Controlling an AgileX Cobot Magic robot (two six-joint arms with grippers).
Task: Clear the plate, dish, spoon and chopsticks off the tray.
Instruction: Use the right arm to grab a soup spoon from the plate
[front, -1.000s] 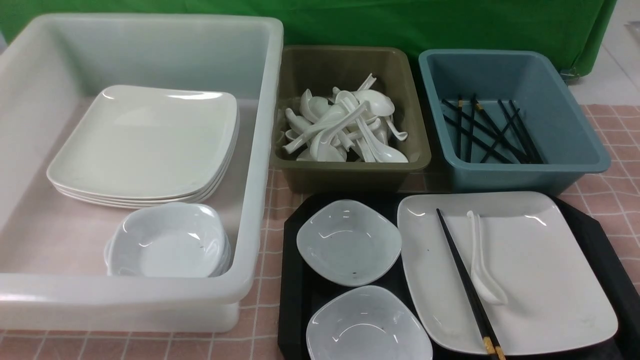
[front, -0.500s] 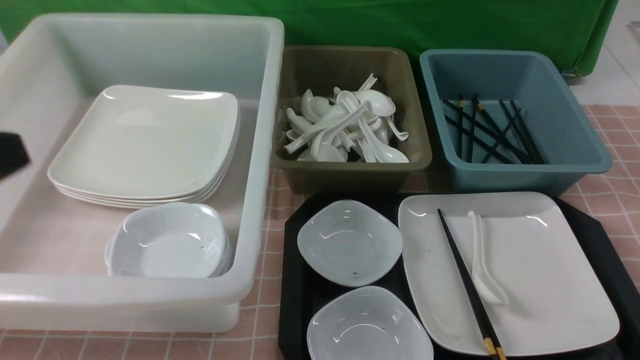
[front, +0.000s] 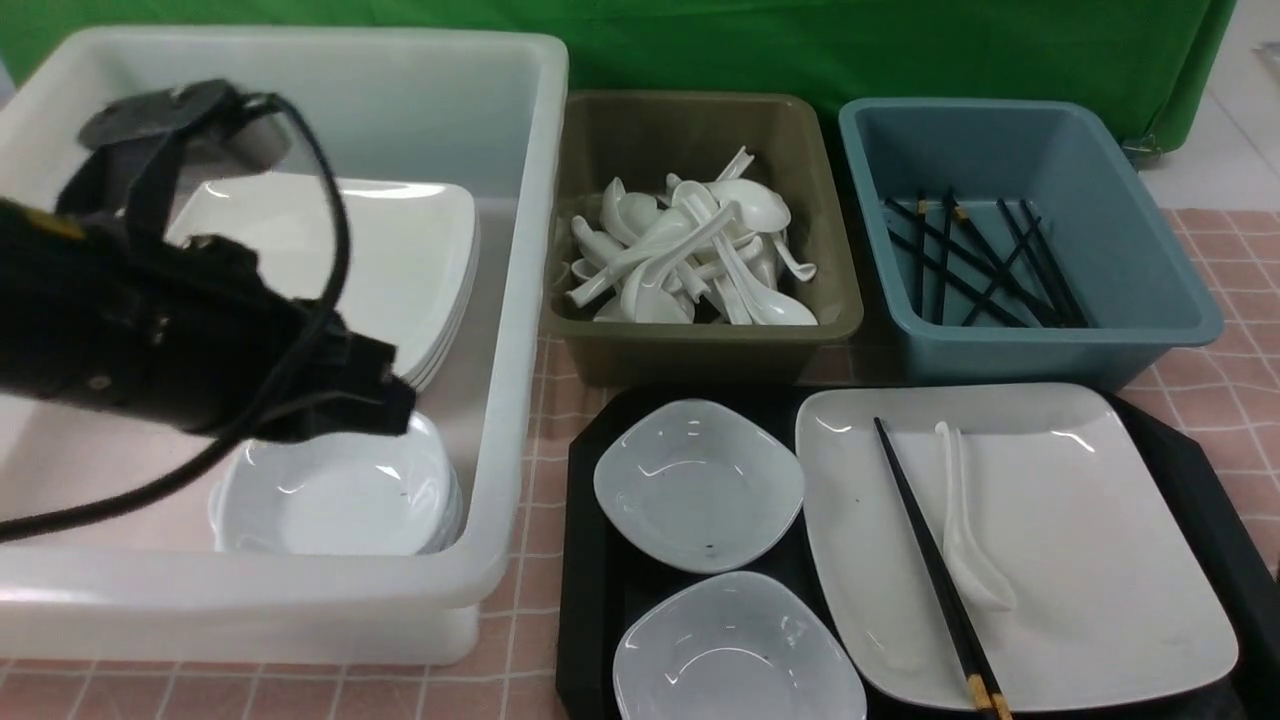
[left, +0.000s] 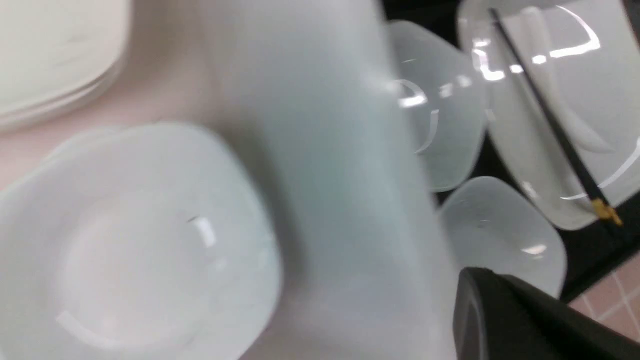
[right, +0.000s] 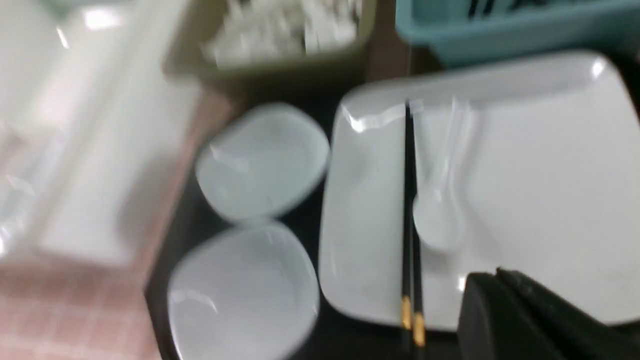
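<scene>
**Left arm over white tub, tray fully loaded**

Large black plastic tray with cut-off corners (front: 585, 560) is sitting on the pink checked cloth (front: 1230, 390), with the frame clipping its near edge. Large glossy white square plate (front: 1090, 540) is lying on the tray's right half. Small white soup spoon (front: 968, 540) and pair of thin black chopsticks with gold bands (front: 935, 570) are lying side by side on the plate, gold ends toward the robot and running out of frame. Far small deep white dish (front: 698, 485) and near small deep white dish (front: 738, 650) are sitting on the tray's left half, the near one cut off at the bottom.

Left gripper (front: 375, 400) is hanging over the big translucent white tub (front: 520, 300), above the stack of small white dishes (front: 340, 500) and hiding part of the stack of white square plates (front: 410, 260). Jaws: shut, only one dark finger (left: 525, 320) is showing in the wrist view. Yellow mark (front: 40, 225) on the arm is too blurred to read.

Right gripper (right: 530, 315) is showing only as a dark corner over the plate's edge. Jaws: pressed together. Both wrist views are smeared.

Olive tub (front: 700, 350) of white spoons and blue tub (front: 1050, 345) of black chopsticks are sitting just behind the tray.
</scene>
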